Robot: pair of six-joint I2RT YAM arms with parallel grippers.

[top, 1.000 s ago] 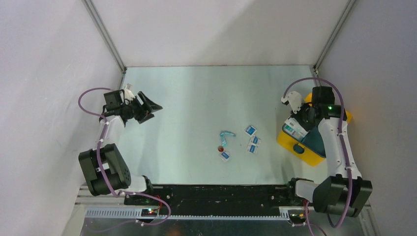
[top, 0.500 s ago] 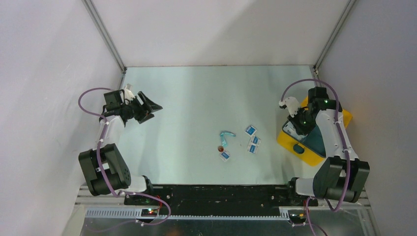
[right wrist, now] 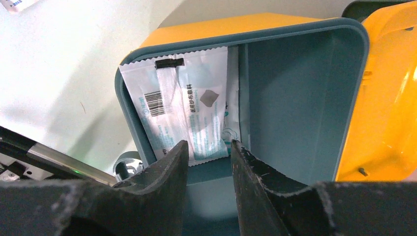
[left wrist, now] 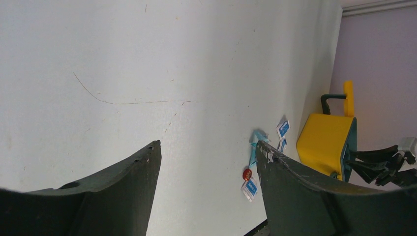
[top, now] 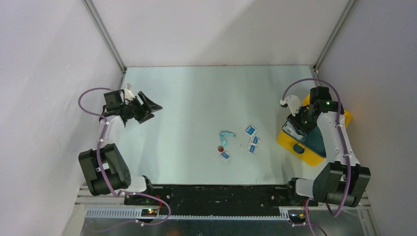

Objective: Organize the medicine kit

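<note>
The yellow medicine kit [top: 286, 141] stands open at the right edge of the table, its teal inside facing up. In the right wrist view the yellow case [right wrist: 388, 98] holds a teal compartment, and a large white packet [right wrist: 187, 108] lies against its left wall. My right gripper [top: 296, 122] hangs over the kit's left end. In its wrist view the right gripper [right wrist: 209, 145] is open and empty just above the packet's lower edge. My left gripper [top: 149, 108] is open and empty at the far left, well away from the kit [left wrist: 324, 142].
Several small white-and-blue packets [top: 253, 140] lie mid-table, with one more [top: 225, 156] nearer the front. A light-blue curved item [top: 226, 133] and a small red cap [top: 221, 147] lie beside them. Walls close in the table at left, back and right.
The right arm has lowered the gripper a little over the kit. The white packet stays in the kit. The left arm has not moved.
</note>
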